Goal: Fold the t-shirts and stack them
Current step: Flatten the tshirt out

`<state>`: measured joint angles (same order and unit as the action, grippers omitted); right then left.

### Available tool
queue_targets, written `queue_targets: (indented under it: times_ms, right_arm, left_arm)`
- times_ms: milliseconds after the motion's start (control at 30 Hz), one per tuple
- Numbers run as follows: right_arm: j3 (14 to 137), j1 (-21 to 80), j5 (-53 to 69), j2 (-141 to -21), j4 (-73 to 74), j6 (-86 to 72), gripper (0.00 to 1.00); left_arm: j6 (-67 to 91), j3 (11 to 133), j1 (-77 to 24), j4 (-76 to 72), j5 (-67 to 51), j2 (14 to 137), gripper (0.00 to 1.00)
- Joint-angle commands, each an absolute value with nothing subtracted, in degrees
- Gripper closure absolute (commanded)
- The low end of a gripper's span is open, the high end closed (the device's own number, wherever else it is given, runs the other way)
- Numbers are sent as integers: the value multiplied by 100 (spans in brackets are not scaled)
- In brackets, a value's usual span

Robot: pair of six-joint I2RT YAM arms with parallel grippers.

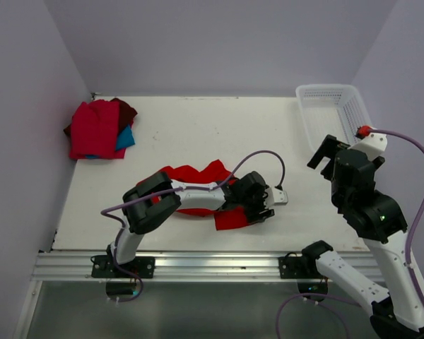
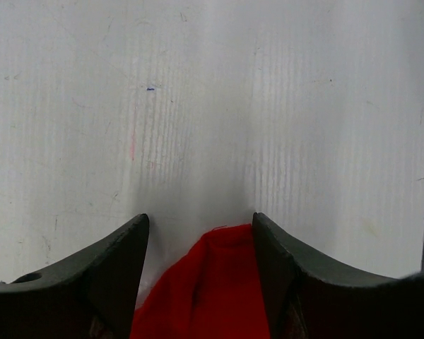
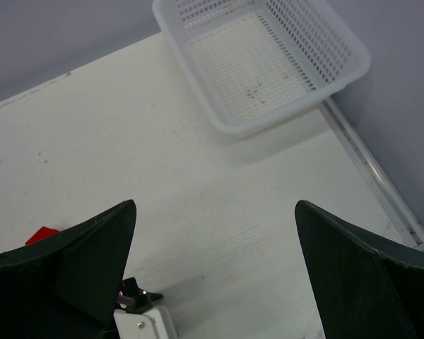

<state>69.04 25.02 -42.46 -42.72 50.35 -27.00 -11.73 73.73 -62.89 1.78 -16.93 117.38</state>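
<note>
A bright red t-shirt (image 1: 192, 175) lies crumpled on the white table (image 1: 198, 127), near the front middle. My left gripper (image 1: 266, 210) reaches low over its right end. In the left wrist view a corner of the red cloth (image 2: 212, 282) sits between the parted jaws of the left gripper (image 2: 200, 219), against the right finger and, lower down, the left one too. A stack of folded t-shirts (image 1: 97, 131), red on top with maroon and teal-blue beneath, lies at the back left. My right gripper (image 1: 324, 151) hangs open above the table's right side, holding nothing (image 3: 215, 205).
A white mesh basket (image 1: 348, 97) stands at the back right corner, seen also in the right wrist view (image 3: 233, 128). Purple-grey walls close the table on three sides. A metal rail (image 1: 198, 265) runs along the near edge.
</note>
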Motion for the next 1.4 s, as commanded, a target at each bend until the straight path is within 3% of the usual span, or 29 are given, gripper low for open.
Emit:
queue_targets:
  times_ms: [0,133,400,433,467,933,1367]
  right_arm:
    - [6882,2505,-4307,-4245,4992,-2689,1]
    - [6873,2496,-4315,-4201,5019,-2689,1]
    - [6856,2496,-4333,-4166,5010,-2672,1]
    - [6855,2496,-4324,-4166,4992,-2672,1]
    - [6855,2496,-4316,-4175,4992,-2672,1]
    - [6785,2496,-4307,-4166,4957,-2654,1]
    - [6759,2496,-4210,-4166,4913,-2602,1]
  left_arm:
    - [-1187,7506,-6249,343,-1573,11883,37]
    - [-1029,7453,-6249,501,-1398,11857,56]
    - [-844,7093,-6249,589,-1196,11698,85]
    - [-835,7101,-6249,606,-1178,11690,95]
    - [-818,7119,-6249,624,-1143,11663,100]
    - [-966,7962,-6249,905,684,10074,100]
    - [-2275,10929,-6223,1652,2566,10089,100]
